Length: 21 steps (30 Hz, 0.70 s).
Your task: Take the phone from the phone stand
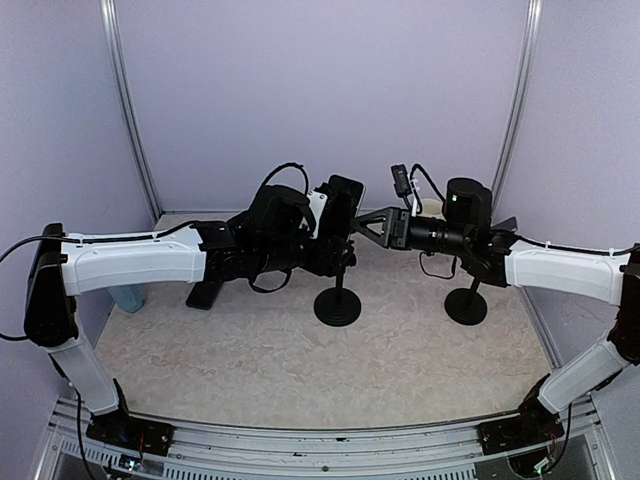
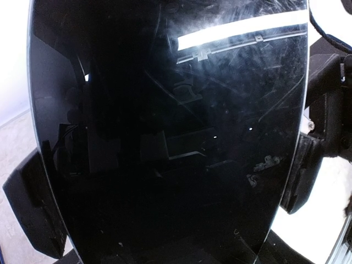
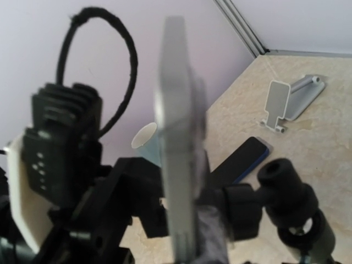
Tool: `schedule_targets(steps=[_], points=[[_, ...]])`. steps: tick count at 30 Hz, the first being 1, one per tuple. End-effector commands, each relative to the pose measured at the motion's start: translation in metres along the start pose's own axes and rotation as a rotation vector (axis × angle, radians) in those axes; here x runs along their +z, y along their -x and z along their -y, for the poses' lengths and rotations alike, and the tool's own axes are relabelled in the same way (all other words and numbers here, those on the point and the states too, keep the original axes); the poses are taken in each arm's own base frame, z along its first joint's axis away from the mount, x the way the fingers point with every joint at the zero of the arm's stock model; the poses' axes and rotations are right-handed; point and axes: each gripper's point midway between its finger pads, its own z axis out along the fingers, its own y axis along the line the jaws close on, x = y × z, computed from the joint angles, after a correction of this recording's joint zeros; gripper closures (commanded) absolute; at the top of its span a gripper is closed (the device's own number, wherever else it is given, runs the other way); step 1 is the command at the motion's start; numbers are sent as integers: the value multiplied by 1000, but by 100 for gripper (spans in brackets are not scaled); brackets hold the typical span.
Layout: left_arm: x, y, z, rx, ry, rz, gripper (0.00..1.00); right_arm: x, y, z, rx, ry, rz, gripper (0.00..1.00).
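Evidently, the phone [image 2: 165, 110] is being pinched by both side edges between the fingers [image 2: 33, 212] of the left gripper [image 2: 168, 192] so it can be pulled from the stand [image 1: 337, 300] just behind them, while the right gripper [image 1: 362, 227] is being held beside that stand, perhaps to brace it, its fingers' spread impossible to tell.

Text: none legible in any view.
Phone [image 2: 165, 137] screen: dark, reflections only, no readable marks.
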Motion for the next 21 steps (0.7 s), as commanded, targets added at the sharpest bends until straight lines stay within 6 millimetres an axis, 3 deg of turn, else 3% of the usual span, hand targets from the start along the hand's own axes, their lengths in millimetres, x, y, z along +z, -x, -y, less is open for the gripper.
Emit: schedule_targets(steps=[1, 12, 21], points=[[-12, 27, -3, -5, -9, 82, 56, 4, -2, 6, 8, 4, -7, 49], [-11, 27, -6, -5, 5, 80, 59, 7, -1, 8, 5, 2, -9, 71], [-15, 26, -33, -37, 76, 82, 61, 3, -5, 11, -9, -10, -16, 97]])
